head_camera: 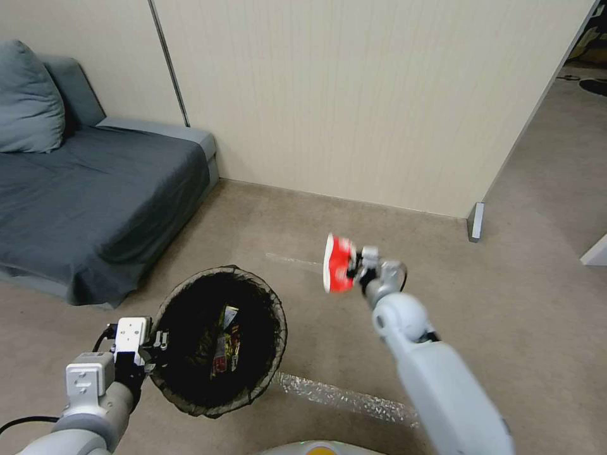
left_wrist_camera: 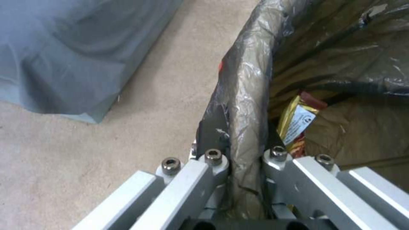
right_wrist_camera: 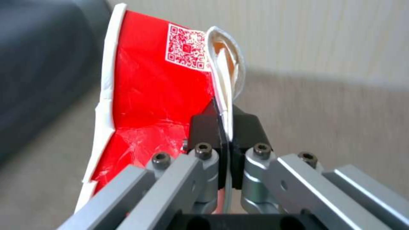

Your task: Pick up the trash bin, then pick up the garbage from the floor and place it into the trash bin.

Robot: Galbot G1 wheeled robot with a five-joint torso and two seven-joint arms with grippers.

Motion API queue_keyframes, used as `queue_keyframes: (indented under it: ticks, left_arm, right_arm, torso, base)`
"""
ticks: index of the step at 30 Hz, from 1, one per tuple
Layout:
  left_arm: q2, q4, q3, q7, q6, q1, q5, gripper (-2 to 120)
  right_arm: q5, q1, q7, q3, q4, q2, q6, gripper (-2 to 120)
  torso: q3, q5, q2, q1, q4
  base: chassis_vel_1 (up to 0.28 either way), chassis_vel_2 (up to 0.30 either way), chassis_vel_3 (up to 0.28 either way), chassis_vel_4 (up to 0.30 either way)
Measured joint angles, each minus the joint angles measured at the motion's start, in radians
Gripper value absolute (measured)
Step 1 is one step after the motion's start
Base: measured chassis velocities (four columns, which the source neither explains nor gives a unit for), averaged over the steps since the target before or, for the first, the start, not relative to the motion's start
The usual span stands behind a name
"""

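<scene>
The trash bin [head_camera: 190,404], lined with a dark bag, hangs at the lower left above the carpet. My left gripper [head_camera: 158,344] is shut on its left rim [left_wrist_camera: 245,127], the bag pinched between the fingers. Yellow and red wrappers [head_camera: 224,347] lie inside the bin [left_wrist_camera: 296,119]. To the right of the bin and higher, my right gripper [head_camera: 354,268] is shut on a crushed red-and-white carton [head_camera: 338,262], a piece of the garbage. Its black pads [right_wrist_camera: 204,127] clamp the carton's white edge [right_wrist_camera: 158,95].
A grey sofa [head_camera: 95,189] with a cushion stands at the left against the beige wall [head_camera: 354,95]. A silvery tape strip [head_camera: 348,398] lies on the carpet in front of me. A wall corner post [head_camera: 476,221] stands at the right, with open floor beyond.
</scene>
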Motion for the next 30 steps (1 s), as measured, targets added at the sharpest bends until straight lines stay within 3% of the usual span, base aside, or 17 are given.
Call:
queue_keyframes:
  ticks: [4,12,21,24,30]
  left_arm:
    - [0.001,0.0,0.005,-0.001,0.001,0.005,0.001,1]
    - [0.0,0.0,0.018,-0.002,0.002,0.015,0.012,1]
    - [0.0,0.0,0.018,-0.002,0.004,0.018,0.013,1]
    - [0.001,0.0,0.019,-0.002,0.006,0.017,0.014,1]
    - [0.006,0.0,0.018,-0.002,0.007,0.018,0.014,1]
  right_arm:
    - [0.054,0.012,0.0,0.003,0.161,-0.061,-0.028,0]
    - [0.153,0.043,-0.039,-0.048,0.368,-0.128,-0.065,0]
    - [0.163,0.05,-0.069,-0.179,0.446,-0.179,-0.077,0]
    - [0.126,0.05,-0.078,-0.297,0.456,-0.208,-0.086,0]
    - [0.06,0.046,-0.091,-0.425,0.449,-0.24,-0.087,0]
  torso:
    - [0.0,0.0003,0.0,0.0,-0.0002]
    - [0.0,0.0001,0.0,0.0,0.0]
    - [0.0,-0.0001,0.0,0.0,0.0001]
    - [0.0,0.0,0.0,0.0,0.0]
    - [0.0,-0.0001,0.0,0.0,-0.0001]
  base:
    - [0.0,0.0,0.0,0.0]
    - [0.0,0.0,0.0,0.0]
    - [0.0,0.0,0.0,0.0]
    - [0.0,0.0,0.0,0.0]
    - [0.0,0.0,0.0,0.0]
